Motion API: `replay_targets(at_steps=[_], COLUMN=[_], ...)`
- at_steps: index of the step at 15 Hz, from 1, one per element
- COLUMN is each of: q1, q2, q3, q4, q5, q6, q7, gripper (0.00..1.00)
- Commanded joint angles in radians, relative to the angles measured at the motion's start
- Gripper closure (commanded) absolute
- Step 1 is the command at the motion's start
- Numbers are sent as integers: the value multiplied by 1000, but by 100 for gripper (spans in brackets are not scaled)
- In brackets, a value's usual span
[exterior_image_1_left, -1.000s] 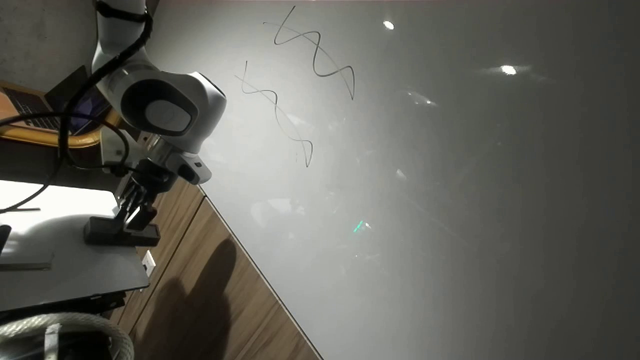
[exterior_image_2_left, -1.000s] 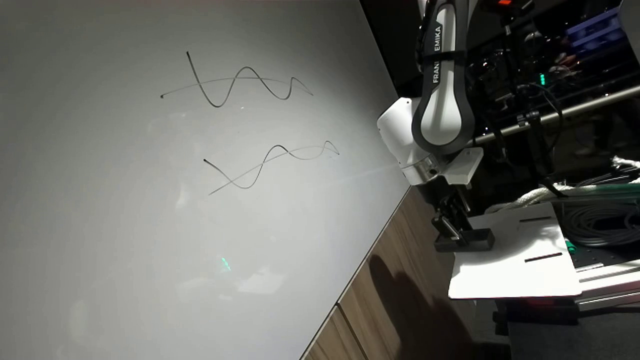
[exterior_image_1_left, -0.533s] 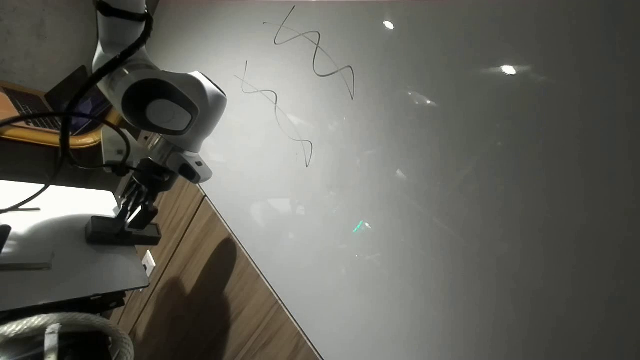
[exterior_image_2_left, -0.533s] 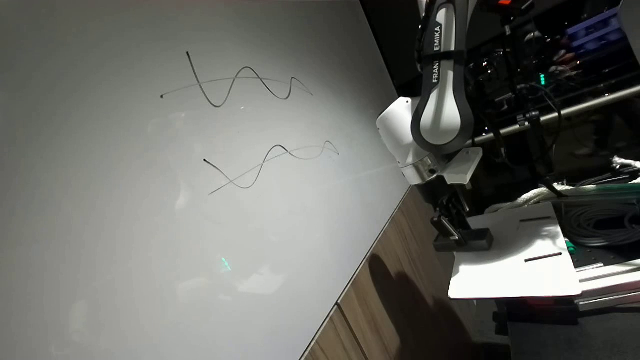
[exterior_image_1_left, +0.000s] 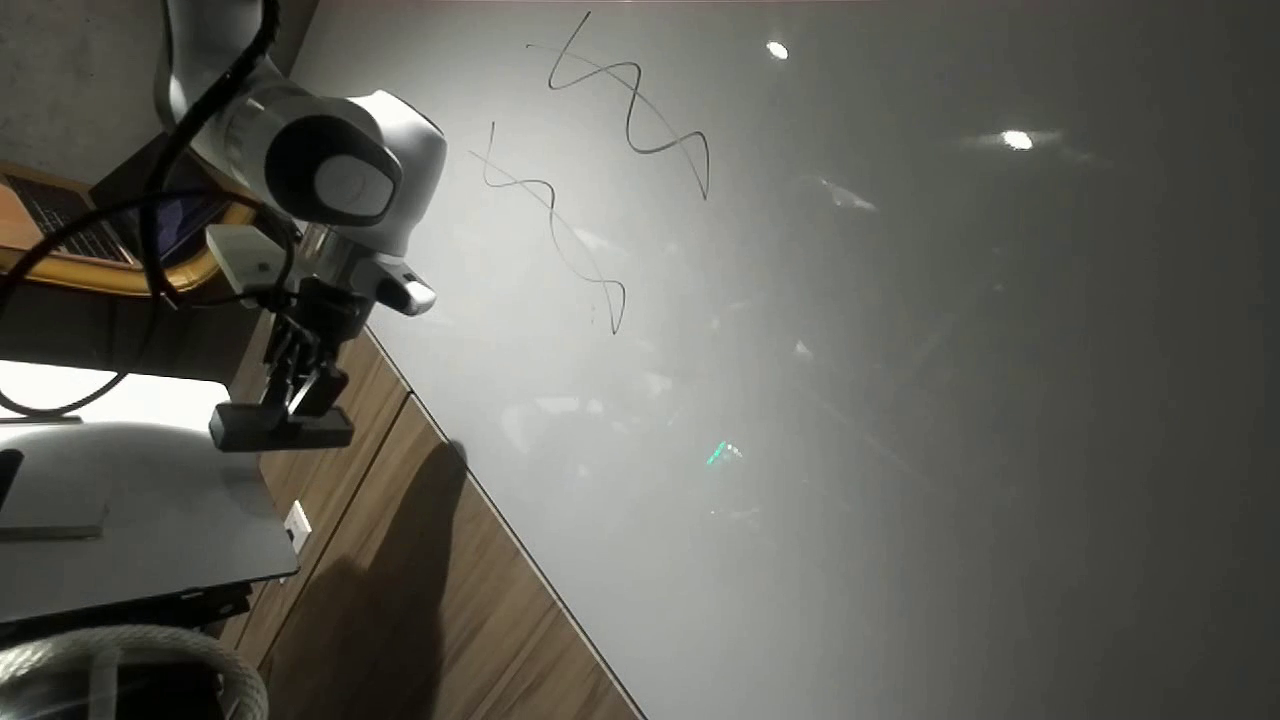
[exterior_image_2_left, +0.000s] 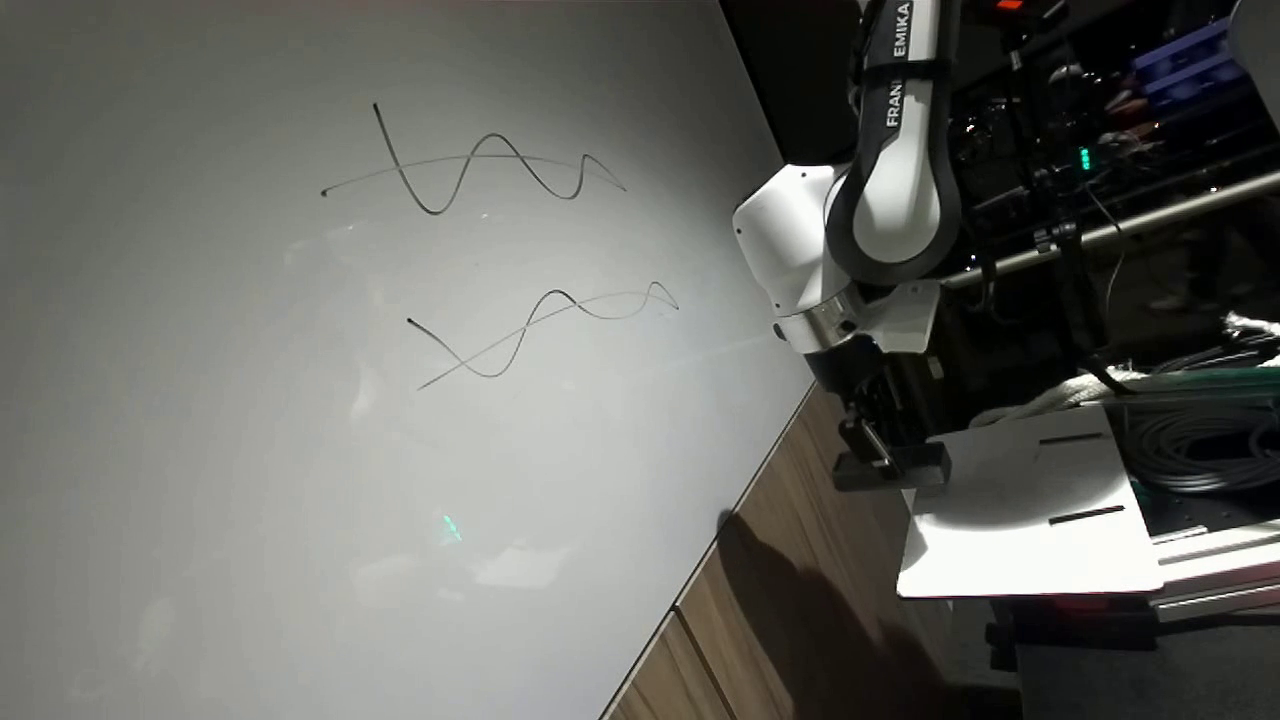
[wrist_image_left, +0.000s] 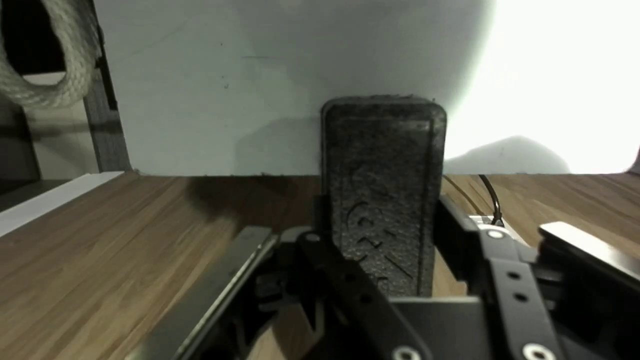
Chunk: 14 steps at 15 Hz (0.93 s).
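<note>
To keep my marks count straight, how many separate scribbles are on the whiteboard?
2, seen in both exterior views: an upper scribble and a lower scribble on the whiteboard. The arm could hide more.

1. The table here is a thin, flat white panel (exterior_image_2_left: 1035, 565) with rounded corners.
2. Near its upper right corner, in an exterior view, I see a narrow dark strip (exterior_image_2_left: 1070, 438); a second narrow dark strip (exterior_image_2_left: 1086, 515) runs roughly parallel, close to the right edge. I can't tell whether they are slots.
3. A bright patch of light (wrist_image_left: 560, 90) and soft grey shadows (wrist_image_left: 285, 145) reach its long edge.
4. Small dark specks (wrist_image_left: 225, 86) mark the white surface.
5. A yellow-rimmed support (exterior_image_1_left: 80, 274) carries an open laptop (exterior_image_1_left: 60, 203) with a dark keyboard.
</note>
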Motion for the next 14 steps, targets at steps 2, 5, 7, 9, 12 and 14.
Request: replay_targets(at_steps=[2, 5, 7, 9, 12, 14], q1=[24, 31, 27, 25, 27, 28], q2=[-109, -177, -205, -239, -268, -272], q3=[35, 76, 100, 125, 166, 197], q4=[-16, -1, 27, 62, 144, 204], q5=[-59, -56, -53, -56, -70, -94], q6=[-23, -43, -60, -84, -134, -173], q7=[37, 34, 27, 26, 27, 28], gripper=[72, 72, 72, 72, 72, 72])
